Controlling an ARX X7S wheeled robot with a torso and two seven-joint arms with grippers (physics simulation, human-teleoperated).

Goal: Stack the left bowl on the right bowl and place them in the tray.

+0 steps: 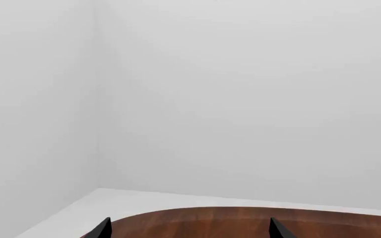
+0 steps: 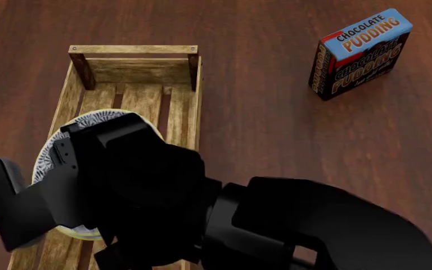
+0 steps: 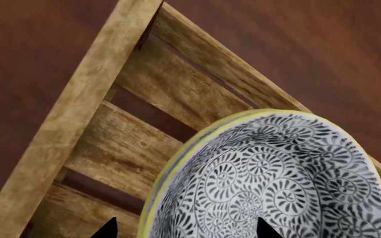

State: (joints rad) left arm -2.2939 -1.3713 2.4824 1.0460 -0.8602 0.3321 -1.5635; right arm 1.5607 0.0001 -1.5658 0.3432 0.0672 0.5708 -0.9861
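The tray (image 2: 133, 50) lies on the dark wood table at the left. A floral bowl with a yellow-green rim, the right bowl (image 2: 99, 119), sits inside it, mostly hidden under my right arm (image 2: 148, 185). The right wrist view shows this bowl (image 3: 277, 173) on the tray's slats (image 3: 78, 109). A paler rim line runs just inside the yellow-green one, and I cannot tell the left bowl apart from it. My right gripper (image 3: 185, 229) is open, its tips wide apart on either side of the bowl's rim. My left gripper (image 1: 190, 230) is open and empty, facing a white wall.
A chocolate pudding box (image 2: 360, 53) stands on the table at the far right, well away from the tray. The left wrist view shows the table's rounded edge (image 1: 243, 218) and a white floor and wall corner beyond it.
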